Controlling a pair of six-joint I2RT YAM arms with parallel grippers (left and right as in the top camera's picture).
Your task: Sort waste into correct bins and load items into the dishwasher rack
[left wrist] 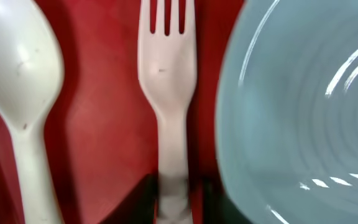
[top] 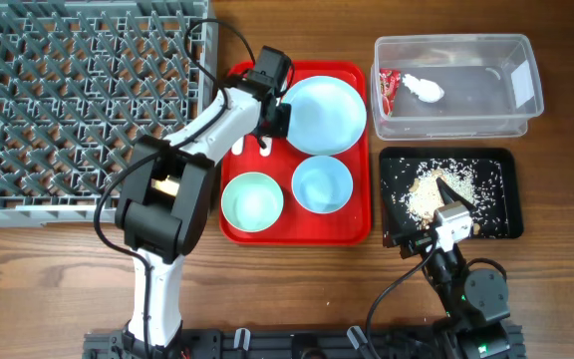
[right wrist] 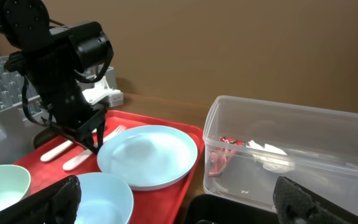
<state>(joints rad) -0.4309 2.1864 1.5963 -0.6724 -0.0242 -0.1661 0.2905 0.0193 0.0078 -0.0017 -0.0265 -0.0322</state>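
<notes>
**Left pincer straddles the fork; right pincer hangs released over the crumb tray**

Nearest the base, the right gripper [right wrist: 176,186] is released, its two dark fingers wide apart at the bottom corners of its own wrist view. The overhead view places it above the shallow black rectangular tray [top: 501,214], where beige rice-like crumbs [top: 427,194] lie scattered. The right arm is folded low and close to the table's near edge.

Only the left wrist view shows the cutlery clearly. The white plastic fork [left wrist: 166,81] lies flat on the flat red serving tray [top: 297,231], its handle between the fingers of the left gripper [left wrist: 176,202]. I cannot tell whether they pinch it. A white plastic spoon [left wrist: 20,68] lies just beside it.

From overhead, a pale green round bowl [top: 252,199] and a light-blue round bowl [top: 322,184] sit on the tray's near half, and the round light-blue plate [top: 324,115] lies behind them. The left arm stretches forward from the base, wrist angled down beside the plate's left rim.

Farther right, the clear rectangular plastic tub [top: 526,95] holds the small red printed wrapper [top: 388,88] and the crumpled white napkin [top: 423,88]. The large grey pegged plastic rack [top: 78,100] sits at far left.
</notes>
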